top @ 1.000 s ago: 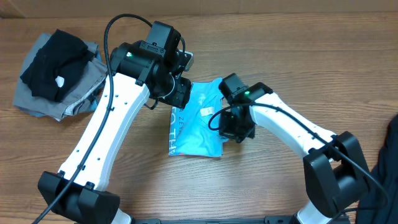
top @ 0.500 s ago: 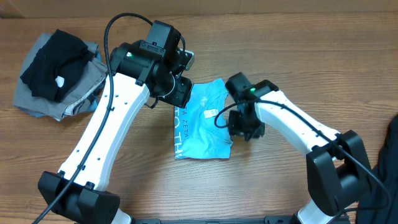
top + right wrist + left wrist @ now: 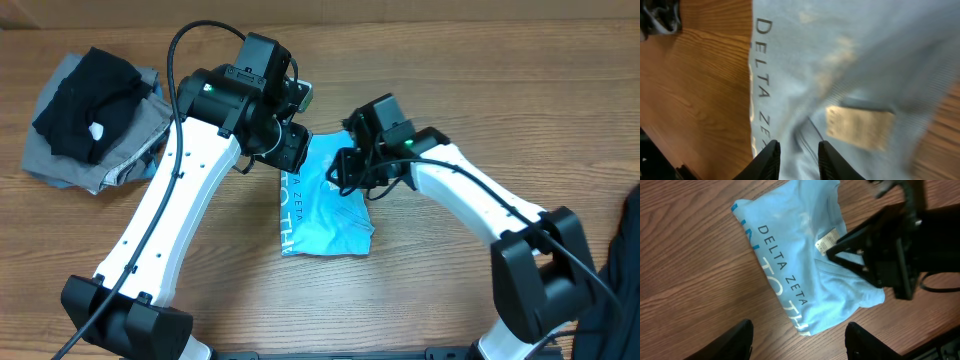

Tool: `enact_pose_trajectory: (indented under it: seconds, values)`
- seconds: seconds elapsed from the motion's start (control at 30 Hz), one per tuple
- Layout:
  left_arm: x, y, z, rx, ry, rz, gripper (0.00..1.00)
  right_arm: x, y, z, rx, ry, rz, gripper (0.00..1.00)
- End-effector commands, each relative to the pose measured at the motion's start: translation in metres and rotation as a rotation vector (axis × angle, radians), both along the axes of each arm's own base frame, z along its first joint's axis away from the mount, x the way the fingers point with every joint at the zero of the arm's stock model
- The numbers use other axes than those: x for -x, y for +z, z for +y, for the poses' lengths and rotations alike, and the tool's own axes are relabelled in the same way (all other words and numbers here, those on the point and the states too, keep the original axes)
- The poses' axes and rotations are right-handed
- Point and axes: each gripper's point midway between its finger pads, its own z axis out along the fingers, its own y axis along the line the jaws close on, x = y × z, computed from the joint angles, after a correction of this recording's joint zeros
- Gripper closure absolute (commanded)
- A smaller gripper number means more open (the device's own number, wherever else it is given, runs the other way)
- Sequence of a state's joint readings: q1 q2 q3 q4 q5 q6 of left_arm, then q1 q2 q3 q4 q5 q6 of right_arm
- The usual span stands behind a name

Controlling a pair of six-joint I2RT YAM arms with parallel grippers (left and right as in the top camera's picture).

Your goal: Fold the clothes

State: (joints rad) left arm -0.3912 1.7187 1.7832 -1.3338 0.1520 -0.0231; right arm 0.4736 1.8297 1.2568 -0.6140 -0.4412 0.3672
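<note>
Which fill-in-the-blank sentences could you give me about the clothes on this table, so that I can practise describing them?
1. The lettering on the blue T-shirt reads DELTA ____.
2. In the pile, the black garment lies on top of a ____ one.
3. The small tag on the T-shirt is ____ in colour.

Missing words: ZETA; grey; white.

You cannot read the tag (image 3: 826,241) on the T-shirt (image 3: 320,215); its print is too small, and blurred in the right wrist view; overhead, the left arm (image 3: 200,170) and right arm (image 3: 460,190) hide parts of the T-shirt; far right of the T-shirt, a dark garment (image 3: 620,270) is cut off at the edge.
</note>
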Motion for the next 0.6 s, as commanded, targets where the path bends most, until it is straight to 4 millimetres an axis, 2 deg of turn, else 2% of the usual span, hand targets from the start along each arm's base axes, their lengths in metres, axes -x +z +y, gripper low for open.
enact_pose_trajectory:
  seconds: [0.0,0.1,0.17,0.27,0.43,0.47,0.53,0.57]
  values:
    - [0.0,0.014,0.0,0.008,-0.018,-0.047,0.38,-0.002,-0.025,0.007,-0.01,-0.016,0.066,0.75]
    - [0.001,0.014,0.0,0.009,-0.019,-0.042,0.39,-0.009,-0.045,0.006,-0.01,-0.056,0.103,0.78]
    - [0.001,0.014,0.0,0.009,-0.019,-0.043,0.39,-0.012,-0.048,0.007,-0.018,-0.059,0.097,0.77]
    - [0.001,0.014,0.0,0.009,-0.019,-0.043,0.39,-0.018,-0.046,0.011,-0.034,-0.057,0.069,0.7]
    - [0.001,0.014,0.0,0.008,-0.019,-0.043,0.38,-0.03,-0.039,0.017,-0.066,-0.054,0.01,0.7]
    - [0.001,0.014,0.0,0.008,-0.019,-0.043,0.38,-0.032,-0.037,0.019,-0.075,-0.052,0.002,0.73]
    - [0.001,0.014,0.0,0.008,-0.019,-0.043,0.39,-0.032,-0.036,0.02,-0.087,-0.048,-0.002,0.89]
    - [0.001,0.014,0.0,0.008,-0.019,-0.042,0.39,-0.033,-0.035,0.019,-0.086,-0.05,-0.002,0.92]
